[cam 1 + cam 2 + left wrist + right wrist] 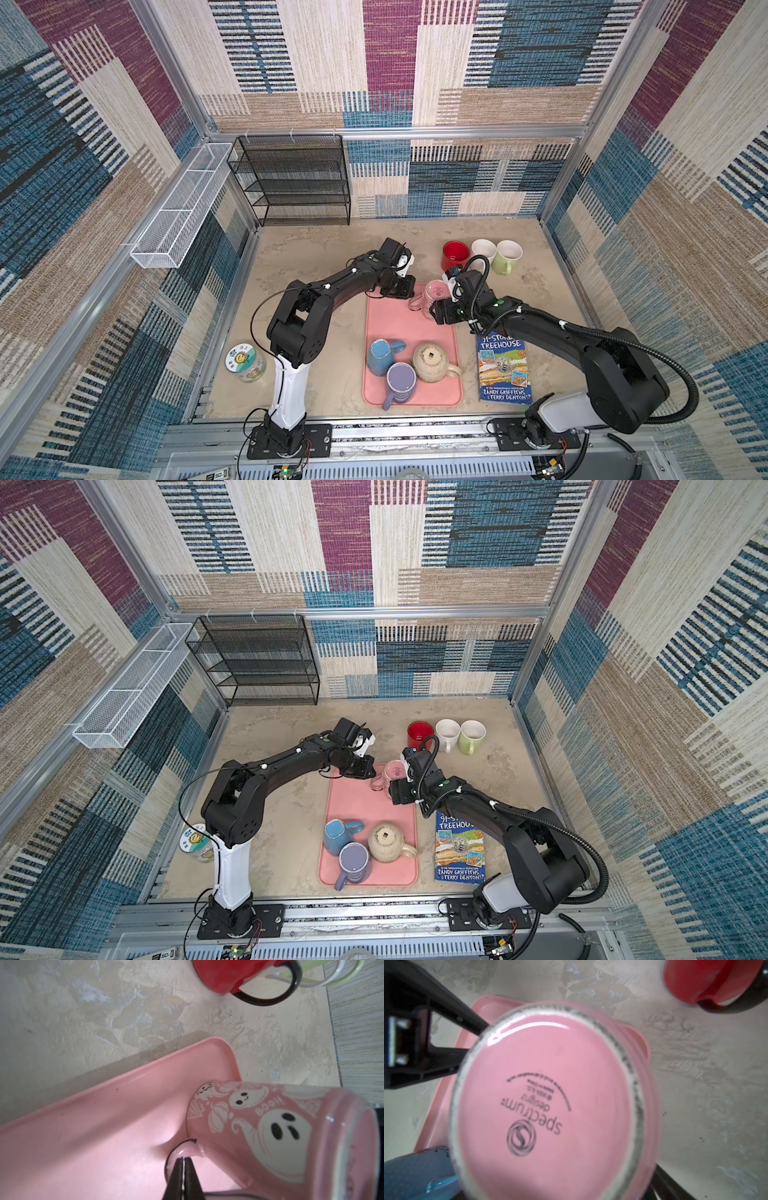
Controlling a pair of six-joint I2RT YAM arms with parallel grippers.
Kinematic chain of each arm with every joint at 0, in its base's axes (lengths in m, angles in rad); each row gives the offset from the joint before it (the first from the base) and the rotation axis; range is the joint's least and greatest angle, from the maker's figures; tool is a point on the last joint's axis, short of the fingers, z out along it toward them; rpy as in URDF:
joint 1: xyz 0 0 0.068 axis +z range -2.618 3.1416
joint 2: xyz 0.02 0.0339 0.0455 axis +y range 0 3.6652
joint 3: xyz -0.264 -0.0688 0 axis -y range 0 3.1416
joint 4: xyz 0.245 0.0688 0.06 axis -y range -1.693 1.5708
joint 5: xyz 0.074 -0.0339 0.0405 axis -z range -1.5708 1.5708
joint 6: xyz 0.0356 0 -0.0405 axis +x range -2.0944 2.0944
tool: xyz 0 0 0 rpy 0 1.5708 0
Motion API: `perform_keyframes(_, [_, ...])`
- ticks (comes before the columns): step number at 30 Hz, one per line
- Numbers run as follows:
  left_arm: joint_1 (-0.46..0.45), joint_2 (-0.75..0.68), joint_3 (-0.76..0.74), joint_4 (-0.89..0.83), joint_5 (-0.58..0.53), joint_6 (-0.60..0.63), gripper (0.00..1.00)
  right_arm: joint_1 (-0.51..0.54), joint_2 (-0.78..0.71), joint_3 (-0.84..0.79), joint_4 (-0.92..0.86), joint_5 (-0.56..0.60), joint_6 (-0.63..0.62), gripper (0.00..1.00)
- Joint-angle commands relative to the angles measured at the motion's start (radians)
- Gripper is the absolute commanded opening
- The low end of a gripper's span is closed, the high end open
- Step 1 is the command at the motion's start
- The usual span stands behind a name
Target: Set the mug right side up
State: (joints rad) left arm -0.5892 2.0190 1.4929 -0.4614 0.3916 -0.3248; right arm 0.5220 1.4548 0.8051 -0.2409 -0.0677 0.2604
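The pink tray (399,332) is bearing the pink mug (546,1105), which is tilting base-up between the fingers of the nearer right hand (436,307). That hand is gripping its body wide, with the long axis pointing mostly upward. The left hand (183,1160), closed, is touching the handle (182,1150) just beyond its tips.

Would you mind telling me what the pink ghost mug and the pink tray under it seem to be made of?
The pink mug looks like glazed ceramic: glossy highlights on its base, a rough unglazed foot ring, a printed maker's mark. The pink tray is probably moulded plastic, satin finish: smooth, rounded rim.
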Motion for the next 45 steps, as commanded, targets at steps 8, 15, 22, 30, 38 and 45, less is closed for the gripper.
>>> perform_keyframes(8, [-0.033, -0.025, -0.114, 0.125, 0.018, -0.064, 0.08, 0.0, 0.07, 0.067, 0.063, 0.022, -0.024, 0.86])
perform_keyframes(15, [-0.038, -0.085, -0.157, 0.123, -0.037, -0.042, 0.08, 0.0, 0.085, 0.07, 0.092, -0.011, -0.042, 0.86])
perform_keyframes(22, [-0.038, -0.182, -0.218, 0.127, -0.092, 0.024, 0.09, 0.0, 0.096, 0.065, 0.13, -0.056, -0.078, 0.85])
perform_keyframes(30, [-0.038, -0.243, -0.187, -0.004, -0.178, 0.089, 0.1, 0.0, 0.076, 0.063, 0.109, -0.042, -0.067, 0.86])
perform_keyframes(38, [-0.044, -0.348, -0.186, -0.066, -0.191, 0.241, 0.4, 0.0, -0.017, 0.032, 0.102, -0.05, -0.02, 0.87])
perform_keyframes(45, [-0.117, -0.347, -0.148, -0.115, -0.27, 0.401, 0.55, 0.0, -0.177, -0.079, 0.167, -0.074, 0.066, 0.89])
